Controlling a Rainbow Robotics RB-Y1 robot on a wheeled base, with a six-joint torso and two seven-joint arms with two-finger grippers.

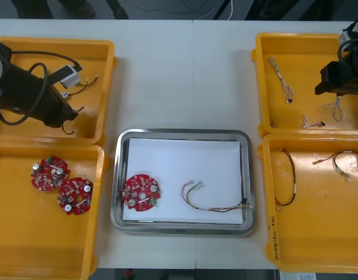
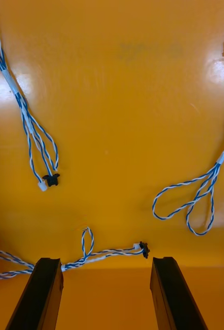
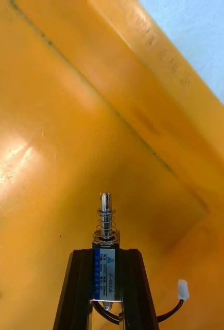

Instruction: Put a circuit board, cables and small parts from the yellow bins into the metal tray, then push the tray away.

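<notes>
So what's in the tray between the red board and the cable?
Nothing: in the front view the tray is bare white between the board and the cable.

Light table [image 1: 167,76], seam [image 1: 192,76] down middle; dark floor [image 1: 150,7] beyond far edge.

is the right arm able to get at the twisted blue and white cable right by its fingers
Probably yes: the right end effector hangs open over the floor of the yellow plastic bin, and the twisted blue and white cable lies just ahead of it with nothing on top.
</notes>
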